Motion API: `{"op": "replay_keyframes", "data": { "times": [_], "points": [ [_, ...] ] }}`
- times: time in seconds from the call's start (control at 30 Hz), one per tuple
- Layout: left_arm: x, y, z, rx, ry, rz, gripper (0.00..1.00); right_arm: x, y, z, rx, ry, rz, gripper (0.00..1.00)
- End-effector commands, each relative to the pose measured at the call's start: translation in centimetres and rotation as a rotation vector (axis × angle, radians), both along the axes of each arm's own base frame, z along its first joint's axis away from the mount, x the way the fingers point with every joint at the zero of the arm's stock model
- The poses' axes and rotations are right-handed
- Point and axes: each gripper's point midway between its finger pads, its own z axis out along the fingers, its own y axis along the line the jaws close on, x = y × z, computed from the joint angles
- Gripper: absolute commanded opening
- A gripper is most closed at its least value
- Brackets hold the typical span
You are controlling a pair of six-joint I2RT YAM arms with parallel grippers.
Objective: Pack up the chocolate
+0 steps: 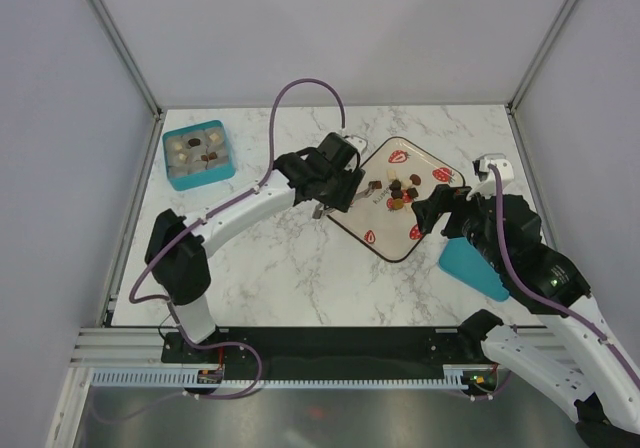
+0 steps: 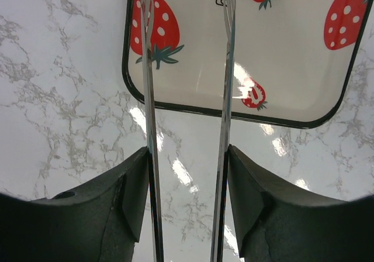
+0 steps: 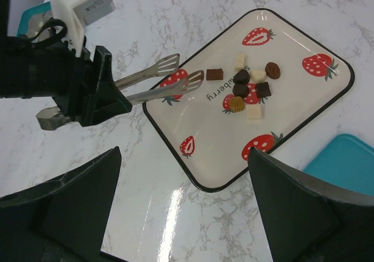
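- Chocolate (image 3: 242,89): a small cluster of dark brown, mid brown and pale beige pieces, round or squarish, lying mid-tray on the strawberry-print tray (image 3: 219,136) on the marble desk (image 3: 175,16).
- Left claw (image 2: 187,157) pinches the tongs (image 3: 158,80). Their tips stand apart at the tray's edge, near a brown square piece.
- Right claw (image 3: 182,154) is spread wide, holding nothing.
- More pieces sit in the teal box (image 1: 205,180).

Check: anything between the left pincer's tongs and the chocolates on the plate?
Nothing visible. The left pincer is part open, pinching the tongs, and their open tips hang over the plate at its near edge, just short of the chocolates. Only bare plate lies between them.
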Motion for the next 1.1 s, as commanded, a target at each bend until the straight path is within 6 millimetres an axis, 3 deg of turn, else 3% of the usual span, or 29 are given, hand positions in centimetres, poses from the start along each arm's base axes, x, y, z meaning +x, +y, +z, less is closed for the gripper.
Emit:
{"op": "replay_keyframes", "data": {
  "times": [0.0,0.3,0.43,0.57,0.7,0.83,1.07],
  "points": [
    [2.6,-2.4,1.1,-0.008,-0.110,-0.110,0.61,0.1,-0.5,2.4,0.026,-0.057,-0.024,0.98],
    [4.4,-4.7,-1.5,0.025,-0.120,-0.202,0.61,0.1,-0.8,2.8,0.012,-0.072,-0.031,0.98],
    [5.3,-4.8,-3.4,0.048,-0.102,-0.201,0.61,0.0,-0.9,3.0,0.008,-0.078,-0.032,0.98],
    [5.0,-4.8,-4.1,0.034,-0.072,-0.211,0.60,0.0,-1.2,2.8,0.001,-0.076,-0.040,0.98],
    [4.7,-4.9,-4.5,0.016,-0.057,-0.228,0.58,-0.1,-1.1,2.5,0.005,-0.072,-0.038,0.98],
    [4.1,-4.9,-4.8,0.001,-0.032,-0.242,0.50,-0.1,-1.1,2.5,0.011,-0.070,-0.039,0.98],
    [3.0,-4.1,-3.5,-0.018,-0.027,-0.225,0.47,-0.2,-1.0,2.5,0.019,-0.068,-0.038,0.98]
  ]
}}
